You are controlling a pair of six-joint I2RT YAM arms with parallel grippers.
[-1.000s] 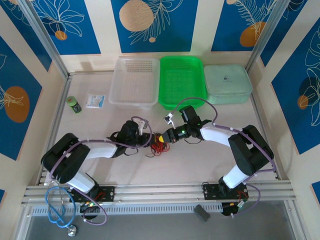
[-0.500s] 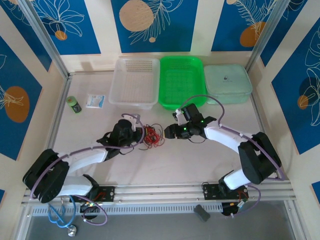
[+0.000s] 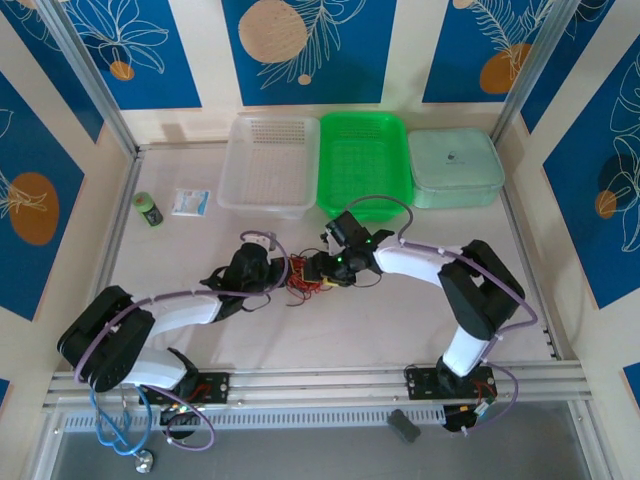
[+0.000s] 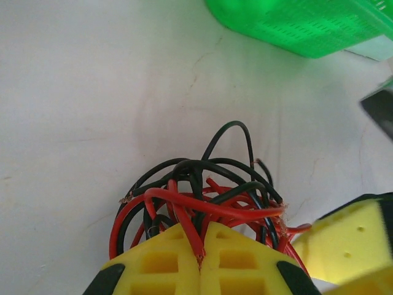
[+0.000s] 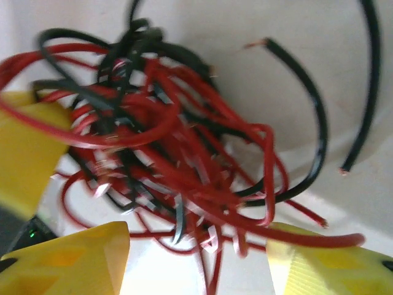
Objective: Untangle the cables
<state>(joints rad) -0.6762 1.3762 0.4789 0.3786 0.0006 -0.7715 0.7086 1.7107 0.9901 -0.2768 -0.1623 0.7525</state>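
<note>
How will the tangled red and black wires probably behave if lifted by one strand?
Probably floppy: the wires curl in loose loops. Likely the whole tangle rises together, since strands interlock where the left gripper pinches one.

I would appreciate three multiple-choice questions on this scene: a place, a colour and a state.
1. Where do the cables lie? A in the green basket; B on the table between the left gripper and the right gripper; C beside the small green bottle.
2. What colours are their wires? A red and black; B blue and white; C all yellow.
3. How is the left gripper? A wide open; B holding a basket; C shut on a red wire.
Key: B, the top view shows them there; A, both wrist views show it; C, its yellow fingers pinch a wire.
</note>
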